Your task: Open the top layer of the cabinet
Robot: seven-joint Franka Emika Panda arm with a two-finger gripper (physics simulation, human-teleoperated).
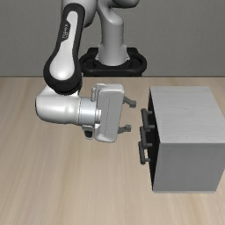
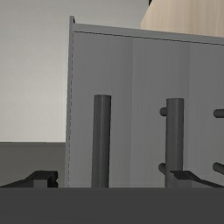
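In the exterior view the gripper point(image 1: 132, 116) lay level, fingers apart, facing the cabinet point(image 1: 189, 132) at the exterior view's right, probably to approach its front squarely. In the wrist view a bar handle point(image 2: 102, 140) stood ahead between the spread fingertips point(image 2: 39, 178), not yet gripped.

A pale wooden tabletop point(image 1: 35, 185) with fine front-to-back grain filled the lower two thirds of the exterior frame. Across the top ran a plain grey back wall point(image 1: 185, 35). Light was soft and even, shadows faint. In the wrist view, a flat light-grey backdrop point(image 2: 35, 70) met a darker grey band point(image 2: 26, 157).
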